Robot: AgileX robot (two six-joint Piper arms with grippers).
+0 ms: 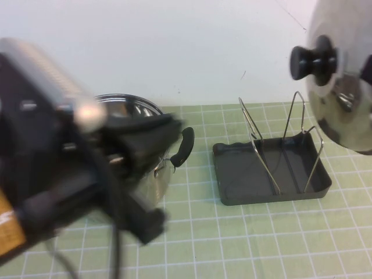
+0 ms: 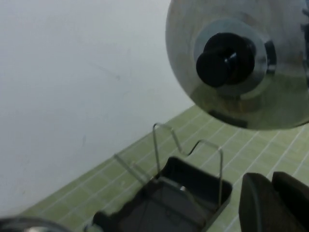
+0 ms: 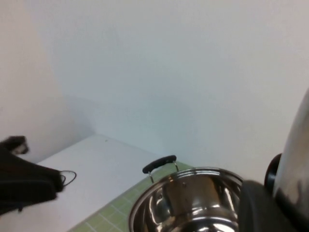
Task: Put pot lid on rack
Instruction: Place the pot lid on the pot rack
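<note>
The shiny pot lid point(image 1: 343, 93) with its black knob point(image 1: 314, 57) hangs tilted on edge in the air at the far right, above and just right of the rack point(image 1: 273, 195). The rack is a dark grey tray with silver wire loops. My right gripper point(image 1: 367, 70) is shut on the lid's rim at the picture's edge. In the right wrist view one finger point(image 3: 263, 210) presses against the lid point(image 3: 299, 154). My left gripper point(image 1: 152, 135) is shut and empty, raised in front of the steel pot. The left wrist view shows the lid point(image 2: 193, 63), the rack point(image 2: 193, 181) and the left gripper point(image 2: 271, 203).
The deep steel pot point(image 1: 150, 181) with black side handles stands at the left of the green grid mat, partly hidden by my left arm. It also shows in the right wrist view point(image 3: 193, 203). A white wall closes the back.
</note>
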